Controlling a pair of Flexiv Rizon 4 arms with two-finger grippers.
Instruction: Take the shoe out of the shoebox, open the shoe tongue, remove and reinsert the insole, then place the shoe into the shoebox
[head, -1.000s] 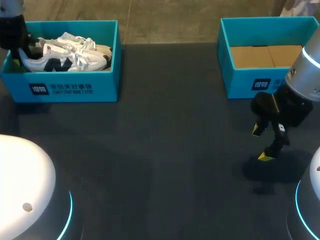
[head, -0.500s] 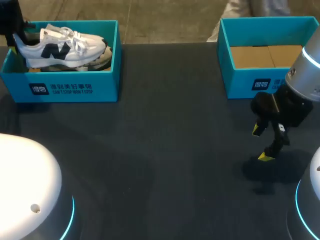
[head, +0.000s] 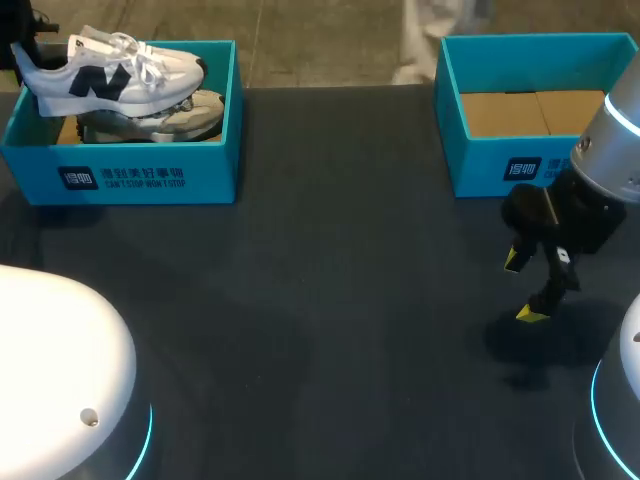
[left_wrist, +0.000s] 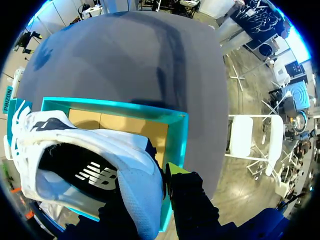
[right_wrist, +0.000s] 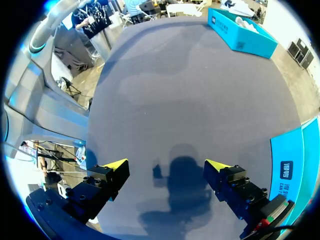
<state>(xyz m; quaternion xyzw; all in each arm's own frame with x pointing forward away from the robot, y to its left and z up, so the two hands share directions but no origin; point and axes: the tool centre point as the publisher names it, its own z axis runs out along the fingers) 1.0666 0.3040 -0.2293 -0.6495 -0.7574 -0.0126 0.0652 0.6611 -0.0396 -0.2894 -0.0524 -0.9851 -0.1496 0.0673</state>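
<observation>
- The left gripper pinches the heel of a white lace-up sneaker with a dark side logo. One yellow-tipped finger presses the outside of the heel. The other finger is hidden behind the heel.
- The sneaker stretches out ahead of the fingers, its opening and dark insole facing the wrist camera.
- Under the held sneaker is an open teal cardboard shoebox with a brown floor. The sole hangs above the box's rim, toe towards the box's right wall.
- A second pale sneaker lies on the box floor, directly under the held one.
- The right gripper hangs well above the dark grey table, fingers spread wide with nothing between them, its shadow straight below.
- Just beside the right gripper stands a second open teal cardboard box. Only its brown floor shows inside it.
- The shoebox with the sneakers is far ahead of the right gripper, across the table.
</observation>
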